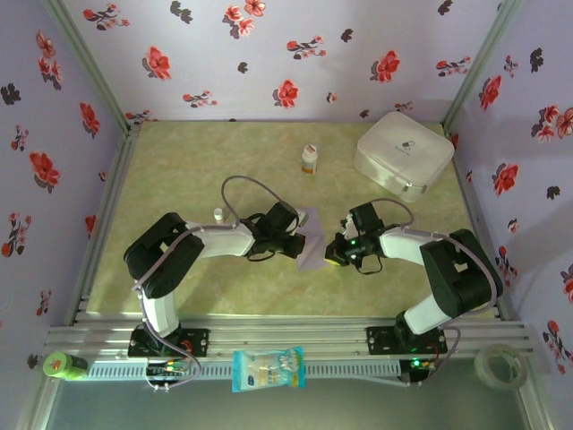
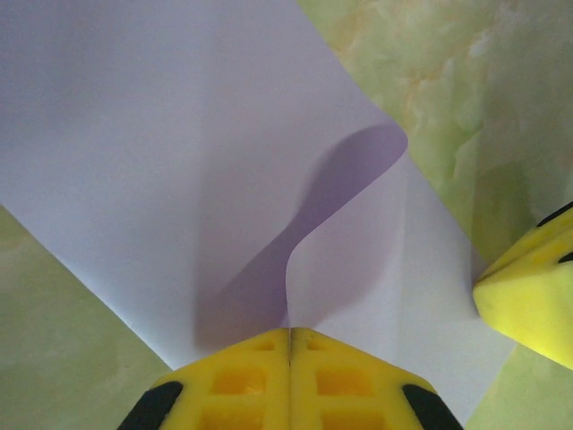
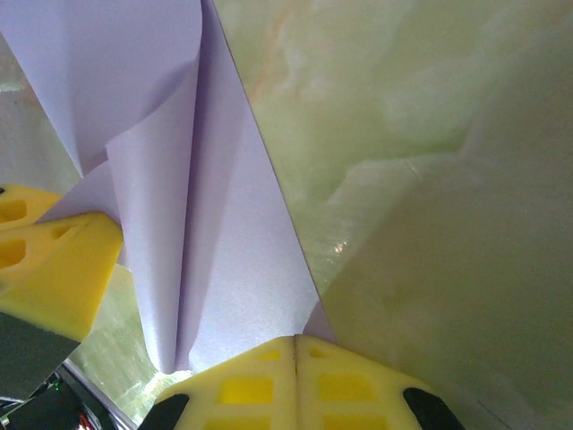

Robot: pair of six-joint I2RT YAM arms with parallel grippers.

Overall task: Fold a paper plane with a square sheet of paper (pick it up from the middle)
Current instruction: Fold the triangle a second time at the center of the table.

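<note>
Lavender square sheet of paper [image 1: 312, 244] sits mid-table [image 1: 179, 161], one flap curled up. The left end effector [image 2: 289, 336] and right end effector [image 3: 295, 340] are both clamped on its edges. I reckon an uneven pull tears it or skews the crease, and the right's corner grip may slip.

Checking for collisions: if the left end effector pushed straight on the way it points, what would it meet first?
The paper: its fold seems pinched in the shut tips of the left end effector. The right end effector sits aside, probably missed, depth unclear.
</note>
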